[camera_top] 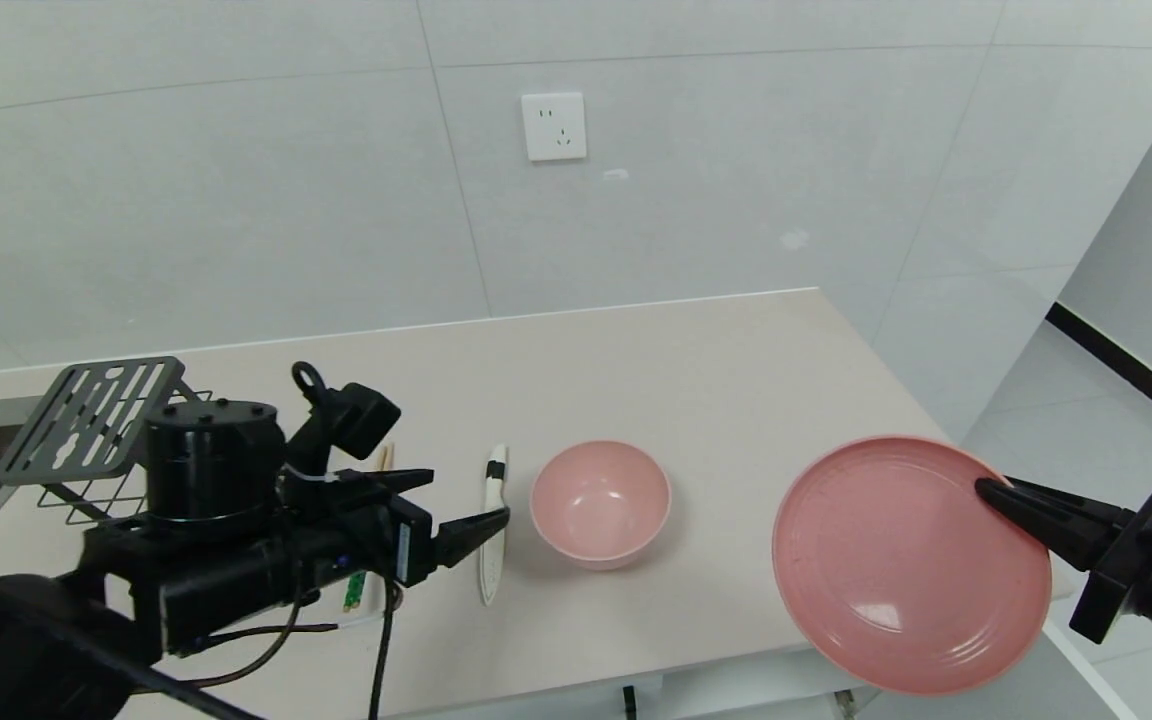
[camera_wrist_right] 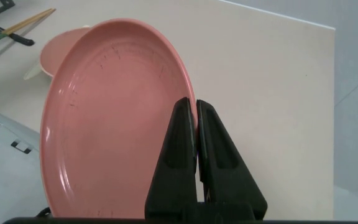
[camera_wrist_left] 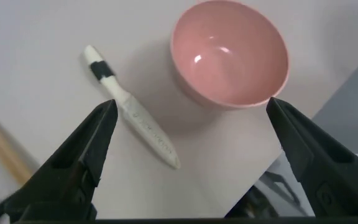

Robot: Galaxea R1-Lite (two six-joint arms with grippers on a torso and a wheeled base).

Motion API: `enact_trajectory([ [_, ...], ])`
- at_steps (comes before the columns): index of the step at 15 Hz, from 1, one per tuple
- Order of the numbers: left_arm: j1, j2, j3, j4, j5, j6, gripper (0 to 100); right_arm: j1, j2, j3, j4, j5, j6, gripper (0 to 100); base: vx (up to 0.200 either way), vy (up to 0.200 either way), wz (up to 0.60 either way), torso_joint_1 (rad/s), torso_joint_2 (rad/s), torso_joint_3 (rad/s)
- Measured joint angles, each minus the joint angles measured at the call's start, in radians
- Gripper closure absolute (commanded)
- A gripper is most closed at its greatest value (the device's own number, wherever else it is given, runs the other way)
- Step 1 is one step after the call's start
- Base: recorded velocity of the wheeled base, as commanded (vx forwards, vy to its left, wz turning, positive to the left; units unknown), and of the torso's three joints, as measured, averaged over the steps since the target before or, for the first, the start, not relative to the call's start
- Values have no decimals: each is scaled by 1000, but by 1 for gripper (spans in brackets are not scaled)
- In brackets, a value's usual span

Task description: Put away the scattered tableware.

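You're holding the plate [camera_top: 911,565] tilted steeply at the near right corner of the table [camera_top: 696,370], its hollow face turned toward you. Your right gripper [camera_top: 986,492] is pinching the plate's far-right rim, fingers pressed together on it. The knife [camera_top: 492,525] is lying flat just left of the bowl [camera_top: 600,502], its long axis running near to far, black-banded end far, tip near. The bowl is sitting upright mid-table, mouth up, between knife and plate. Your left gripper [camera_top: 469,496] is hanging above the knife, fingers spread wide. Chopsticks [camera_top: 384,458] are lying left of the knife, partly hidden by that arm. A black rack [camera_top: 91,415] is standing at the far left.
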Motion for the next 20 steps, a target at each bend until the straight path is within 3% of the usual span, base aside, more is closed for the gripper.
enact_trajectory([
  [1, -26, 34, -18, -3, 13, -21, 0, 0, 0, 10, 0, 0, 0, 100, 0, 0, 0, 0, 0, 0],
  [5, -63, 117, -74, -5, 73, -37, 0, 0, -8, 29, 0, 0, 0, 100, 0, 0, 0, 0, 0, 0],
  [8, -69, 168, -113, -5, 78, -92, 0, 0, -5, 27, 0, 0, 0, 100, 0, 0, 0, 0, 0, 0],
  [14, -74, 262, -184, -12, 81, -164, 0, 0, 21, 4, 0, 0, -1, 100, 0, 0, 0, 0, 0, 0],
  [20, -90, 339, -207, -49, 88, -172, 0, 0, 90, -91, -11, 0, -11, 100, 0, 0, 0, 0, 0, 0],
])
